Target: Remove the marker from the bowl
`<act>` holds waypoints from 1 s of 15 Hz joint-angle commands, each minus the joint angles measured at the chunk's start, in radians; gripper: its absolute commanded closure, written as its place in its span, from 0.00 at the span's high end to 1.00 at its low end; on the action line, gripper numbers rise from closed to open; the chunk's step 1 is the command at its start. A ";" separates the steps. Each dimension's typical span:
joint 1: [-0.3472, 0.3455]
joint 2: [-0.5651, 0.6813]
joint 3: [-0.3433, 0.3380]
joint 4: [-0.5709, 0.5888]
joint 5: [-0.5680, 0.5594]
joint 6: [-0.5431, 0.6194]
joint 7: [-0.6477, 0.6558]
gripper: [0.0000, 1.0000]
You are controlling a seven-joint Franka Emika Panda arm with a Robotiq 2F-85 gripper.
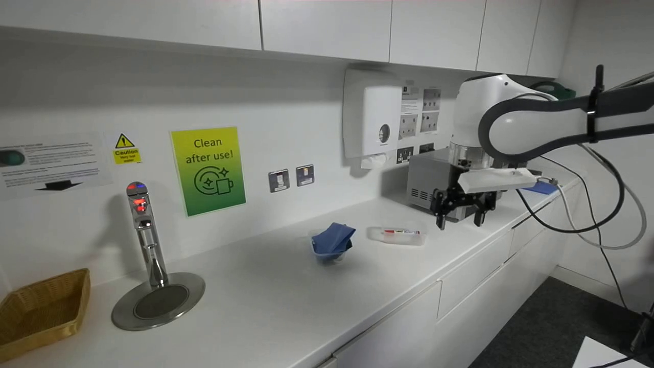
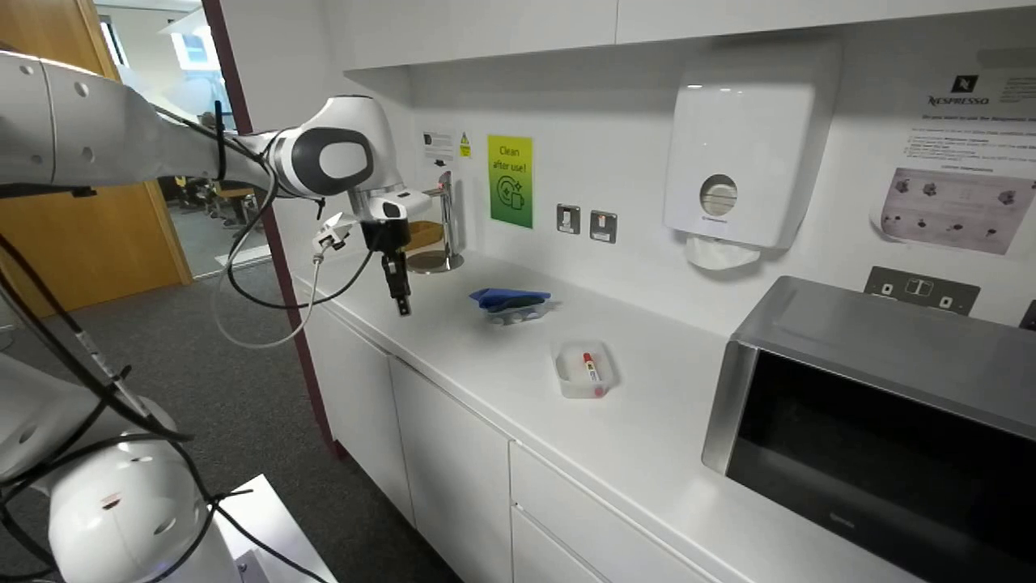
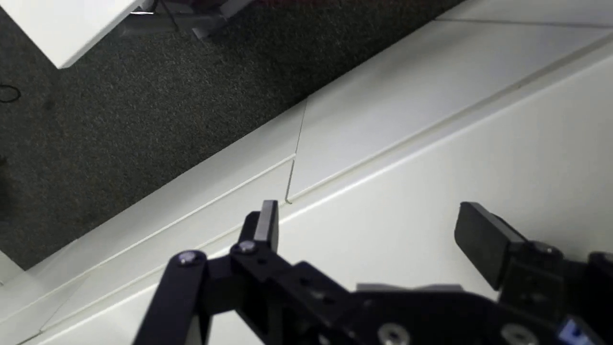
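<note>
Our Robotiq gripper (image 1: pixel 460 222) hangs above the white worktop (image 2: pixel 477 356), its two fingers (image 3: pixel 268 220) spread wide. We see the red-and-white marker (image 2: pixel 591 368) lying well apart from it, inside a rectangular translucent bowl (image 2: pixel 577 390), which stands between a clear container (image 2: pixel 516 314) holding a blue object (image 1: pixel 333 237) and a grey microwave (image 2: pixel 866 453).

1. Marker (image 2: pixel 591 369): we saw a slim, short stick, white with red, lying on its side inside the bowl (image 2: pixel 575 389); whether flat or slightly tilted, we couldn't tell.
2. The bowl: we noted a translucent, open-topped, roughly rectangular tub, upright on the counter (image 2: pixel 647 461).
</note>
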 commanded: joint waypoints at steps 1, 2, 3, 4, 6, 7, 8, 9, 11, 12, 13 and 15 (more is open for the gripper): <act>-0.034 0.078 -0.047 0.081 0.035 0.035 0.102 1.00; -0.042 0.104 -0.061 0.108 0.042 0.038 0.130 1.00; -0.048 0.128 -0.073 0.133 0.049 0.044 0.161 1.00; -0.053 0.150 -0.085 0.157 0.059 0.047 0.192 1.00; -0.059 0.196 -0.110 0.210 0.081 0.042 0.256 1.00; -0.055 0.206 -0.120 0.223 0.101 0.041 0.292 1.00; -0.038 0.163 -0.118 0.164 0.061 0.037 0.238 1.00; -0.039 0.182 -0.126 0.184 0.071 0.037 0.258 1.00; -0.039 0.203 -0.131 0.203 0.076 0.037 0.275 1.00; -0.039 0.205 -0.132 0.205 0.076 0.037 0.278 1.00; -0.039 0.205 -0.131 0.206 0.077 0.037 0.279 1.00; -0.045 0.214 -0.124 0.210 0.079 0.075 0.332 1.00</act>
